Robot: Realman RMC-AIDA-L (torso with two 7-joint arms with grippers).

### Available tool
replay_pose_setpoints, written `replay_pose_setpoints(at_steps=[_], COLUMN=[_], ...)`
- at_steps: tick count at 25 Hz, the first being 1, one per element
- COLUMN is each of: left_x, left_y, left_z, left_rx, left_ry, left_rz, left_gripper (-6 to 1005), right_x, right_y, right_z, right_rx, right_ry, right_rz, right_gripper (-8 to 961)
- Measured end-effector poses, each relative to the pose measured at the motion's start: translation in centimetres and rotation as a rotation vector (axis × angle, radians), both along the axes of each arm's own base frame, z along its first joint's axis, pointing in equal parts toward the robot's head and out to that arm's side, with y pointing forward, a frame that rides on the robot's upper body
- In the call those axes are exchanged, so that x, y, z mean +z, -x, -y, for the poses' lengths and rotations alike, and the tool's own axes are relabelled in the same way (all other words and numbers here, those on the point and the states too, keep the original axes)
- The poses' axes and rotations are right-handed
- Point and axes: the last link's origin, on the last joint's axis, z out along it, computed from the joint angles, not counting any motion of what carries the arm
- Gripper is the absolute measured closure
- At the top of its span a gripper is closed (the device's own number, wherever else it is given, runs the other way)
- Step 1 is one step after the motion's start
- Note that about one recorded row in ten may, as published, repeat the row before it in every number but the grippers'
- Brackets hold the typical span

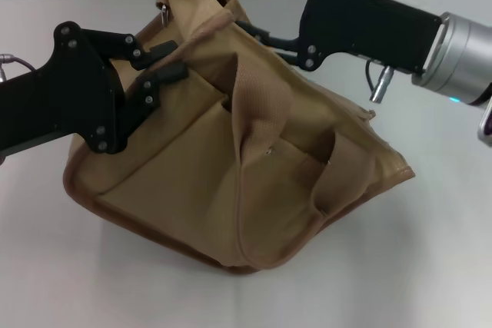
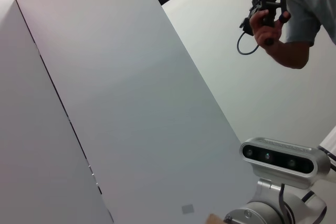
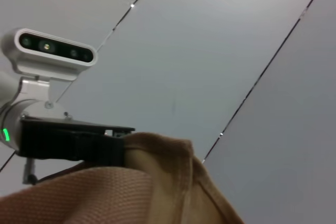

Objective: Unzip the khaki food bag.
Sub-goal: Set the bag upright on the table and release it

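left gripper (image 1: 165,67), left of frame: my fingers pinch the bag's upper-left fabric, I judge to brace it | khaki food bag (image 1: 254,182), frame centre on the white table (image 1: 430,266): slumped, metal pull (image 1: 164,14) hanging at upper left | right gripper (image 1: 265,38), upper right: fingers at the top edge, open.

The bag (image 1: 254,174) fills the middle of the worktop (image 1: 92,282), with bare surface in front of it and to either side. The left pincer (image 1: 171,63) and right pincer (image 1: 254,32) crowd its top edge from both sides, and folds crease the front face.
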Motion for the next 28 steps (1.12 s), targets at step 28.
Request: replay_pose_setpoints(at_steps=[28], left_x=[0.8], left_y=[0.5], left_z=[-0.5], left_rx=[0.002], left_ry=[-0.054], left_rz=[-0.029], left_gripper=[909], right_x=[2.0], right_y=[-1.9], right_z=[2.4], right_rx=[-0.091], right_ry=[0.162], right_rz=[0.133], right_gripper=[179])
